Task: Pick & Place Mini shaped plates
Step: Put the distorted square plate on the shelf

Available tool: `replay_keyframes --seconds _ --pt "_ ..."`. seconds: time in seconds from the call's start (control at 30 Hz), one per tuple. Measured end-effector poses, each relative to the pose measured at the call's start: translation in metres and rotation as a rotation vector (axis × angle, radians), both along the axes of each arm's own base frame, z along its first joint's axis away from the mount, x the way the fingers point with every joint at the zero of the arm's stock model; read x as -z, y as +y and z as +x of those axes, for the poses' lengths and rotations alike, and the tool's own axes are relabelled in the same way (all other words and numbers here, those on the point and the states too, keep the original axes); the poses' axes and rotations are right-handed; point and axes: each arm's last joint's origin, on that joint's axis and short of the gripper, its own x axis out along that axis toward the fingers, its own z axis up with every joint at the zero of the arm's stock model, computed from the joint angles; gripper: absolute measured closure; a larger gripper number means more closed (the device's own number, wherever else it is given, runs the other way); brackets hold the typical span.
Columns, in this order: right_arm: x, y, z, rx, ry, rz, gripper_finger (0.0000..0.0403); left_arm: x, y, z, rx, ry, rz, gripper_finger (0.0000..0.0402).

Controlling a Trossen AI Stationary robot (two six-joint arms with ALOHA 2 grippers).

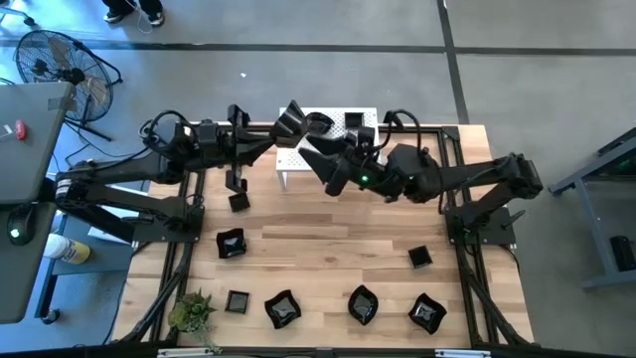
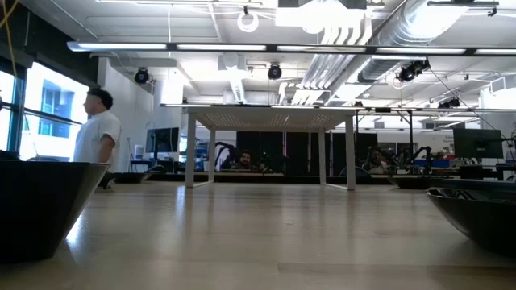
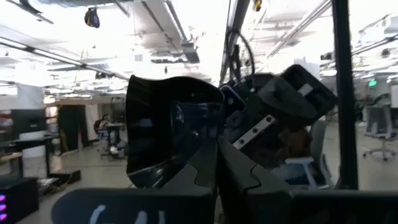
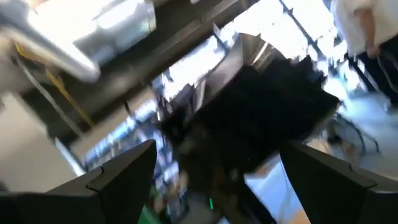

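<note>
Left arm holds a plate up by the rack.
I see my left jaws (image 3: 217,168) clamped on a plate (image 3: 168,134) above the rack (image 1: 333,139); right jaws (image 1: 316,151) stand apart just beside it, empty.

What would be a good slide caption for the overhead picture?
Left gripper holds a black plate up by the white rack; the open right gripper faces it, other plates wait below.

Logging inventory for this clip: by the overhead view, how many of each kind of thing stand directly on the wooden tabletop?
Black mini plates: 7
White rack: 1
Green plant: 1
Total: 9
</note>
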Motion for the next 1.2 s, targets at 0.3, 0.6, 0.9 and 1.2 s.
replay_keyframes --seconds 0.3,0.6,0.9,1.2 --pt "0.015 0.013 -0.052 0.001 0.502 -0.01 0.0157 0.014 0.003 0.007 -0.092 0.245 -0.005 0.0401" --pt "0.015 0.013 -0.108 0.061 0.745 -0.081 0.0322 0.035 0.013 0.064 -0.18 0.665 0.156 0.0401" --pt "0.003 0.007 -0.128 0.003 0.764 -0.233 0.0387 0.068 0.026 0.132 -0.271 0.901 0.374 0.0401" --pt "0.002 0.007 -0.131 -0.038 0.8 -0.357 0.0387 0.092 0.035 0.178 -0.323 1.014 0.531 0.0401"
